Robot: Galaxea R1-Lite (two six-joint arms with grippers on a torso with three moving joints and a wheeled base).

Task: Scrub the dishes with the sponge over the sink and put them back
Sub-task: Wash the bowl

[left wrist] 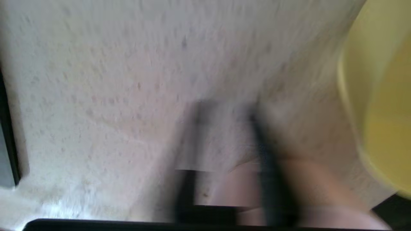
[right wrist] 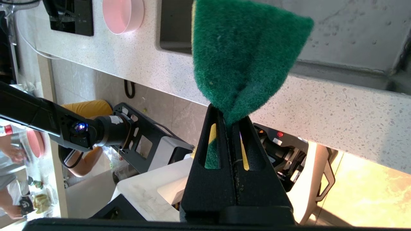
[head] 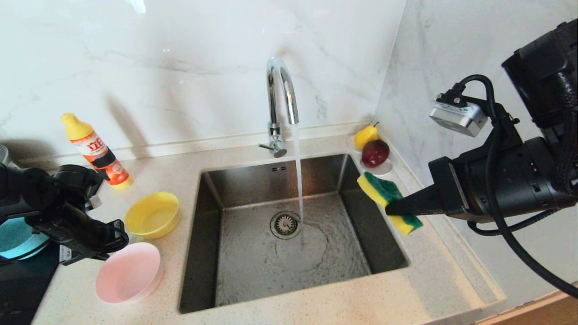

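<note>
Tabletop (head: 406, 289): speckled pale stone, cut off at the lower edge of the head view, with a dark panel (head: 22, 284) at 8 o'clock only partly in frame.

Sink (head: 384, 253): steel basin at centre. Water runs from the faucet (head: 280, 90) at 12 o'clock and lands just beside the drain strainer (head: 285, 224).

Right end effector (head: 392, 208): at 3 o'clock, above the sink's right rim. Its fingers are pressed together, pinching the sponge (head: 384, 192), which is folded, green face outward. Much of the yellow foam is hidden between the fingers in the right wrist view.

Left end effector (head: 118, 234): at 8 o'clock, low over the tabletop between the yellow bowl and the pink bowl. The head view shows it from behind, and the left wrist view is smeared; whether the fingers are spread or pressed together cannot be told, nor whether they touch anything.

Pink bowl (head: 128, 273): at 7 o'clock on the tabletop, left of the sink, partly overlapped by the left end effector.

Yellow bowl (head: 152, 215): at 9 o'clock, upright, just left of the sink rim.

Teal bowl (head: 18, 237): at the far left edge, largely hidden behind the left arm and cut off.

Detergent bottle (head: 97, 153): at 10 o'clock, upright.

Saucer (head: 384, 169): at 2 o'clock in the corner, holding a red fruit (head: 375, 152) and a yellow fruit (head: 365, 135); mostly hidden beneath them.
</note>
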